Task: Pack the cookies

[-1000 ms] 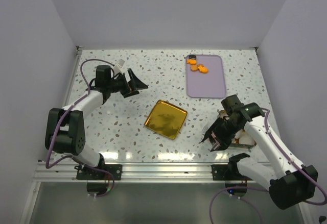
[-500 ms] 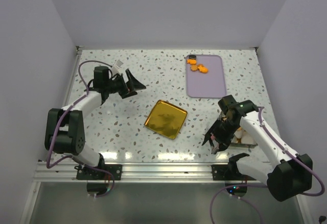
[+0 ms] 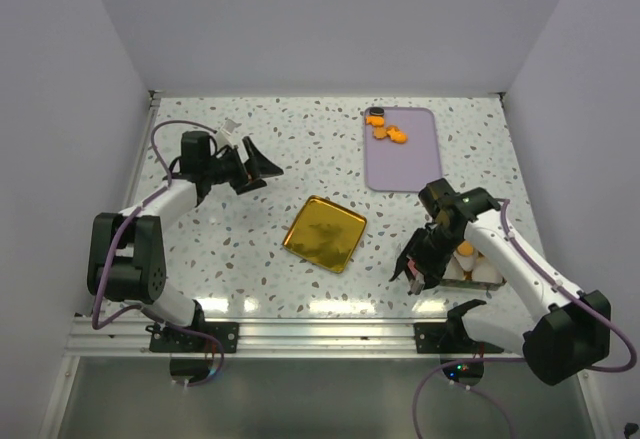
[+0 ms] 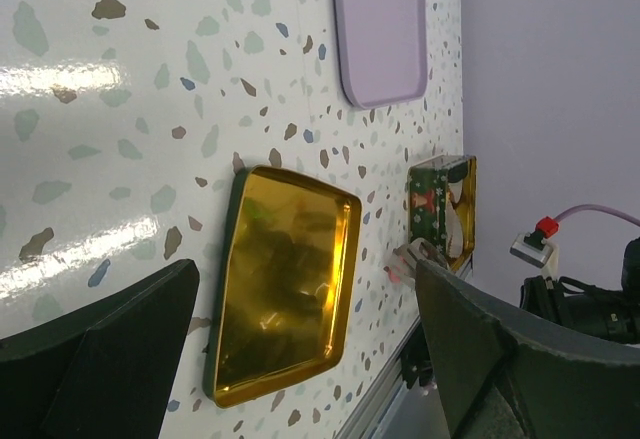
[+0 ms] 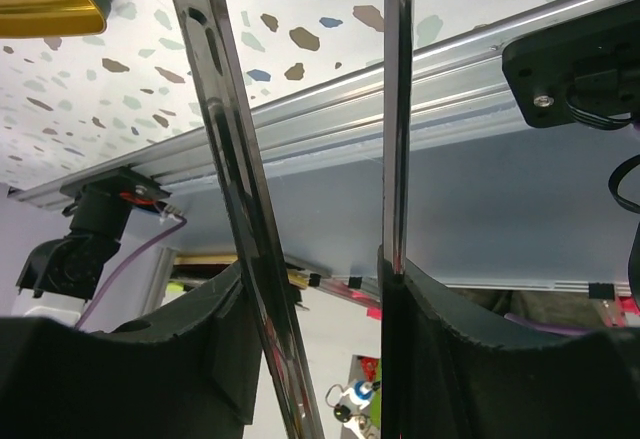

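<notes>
While cookies (image 3: pixel 386 131) sit on purple tray (image 3: pixel 410 169) far across tabletop (image 3: pixel 300 139), right fingers (image 5: pixel 200 359) clasp tongs (image 5: pixel 240 189) by tin (image 4: pixel 443 207), left fingers (image 4: pixel 100 349) open & empty; next, prob. carry tongs to tray.

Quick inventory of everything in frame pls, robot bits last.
cookies: about five, orange plus one black, far end of the tray
tray: one, purple, far right of the table
lid: one, gold, square, table centre
tin: one, green patterned, near right
cups: white, in the tin, count unclear
tongs: one pair, metal, in the right fingers
table: one, white speckled
left fingers: black, open, empty, far left
right fingers: black, gripping the tongs, beside the tin
</notes>
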Available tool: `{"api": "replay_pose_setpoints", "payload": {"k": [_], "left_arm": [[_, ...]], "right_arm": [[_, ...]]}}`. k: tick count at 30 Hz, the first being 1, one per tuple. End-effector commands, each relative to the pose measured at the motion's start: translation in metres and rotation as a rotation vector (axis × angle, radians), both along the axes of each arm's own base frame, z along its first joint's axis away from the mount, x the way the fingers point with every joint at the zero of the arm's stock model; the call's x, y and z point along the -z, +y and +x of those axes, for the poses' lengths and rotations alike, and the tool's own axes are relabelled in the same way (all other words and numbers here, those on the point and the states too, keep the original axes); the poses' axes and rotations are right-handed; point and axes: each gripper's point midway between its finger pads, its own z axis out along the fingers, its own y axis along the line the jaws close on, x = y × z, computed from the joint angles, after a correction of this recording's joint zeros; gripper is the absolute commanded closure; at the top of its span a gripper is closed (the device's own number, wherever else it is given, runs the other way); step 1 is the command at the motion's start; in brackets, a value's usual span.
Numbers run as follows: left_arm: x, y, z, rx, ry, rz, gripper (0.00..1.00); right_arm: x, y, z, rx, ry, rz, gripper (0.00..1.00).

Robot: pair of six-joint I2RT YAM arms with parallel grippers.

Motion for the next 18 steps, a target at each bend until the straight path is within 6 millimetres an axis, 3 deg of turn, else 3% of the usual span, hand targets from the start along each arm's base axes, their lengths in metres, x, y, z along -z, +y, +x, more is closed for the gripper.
{"api": "replay_pose_setpoints", "payload": {"k": [1, 18], "left_arm": [[-0.005, 0.004, 0.003, 0.017, -0.058, 0.003, 0.05], [-0.003, 0.012, 0.001, -0.001, -0.049, 0.012, 0.06]], "right_arm": [[-0.018, -0.016, -0.046, -0.021, 0.201, -0.067, 0.51], [-0.001, -0.036, -0.056, 0.042, 0.186, -0.143, 0.49]]}}
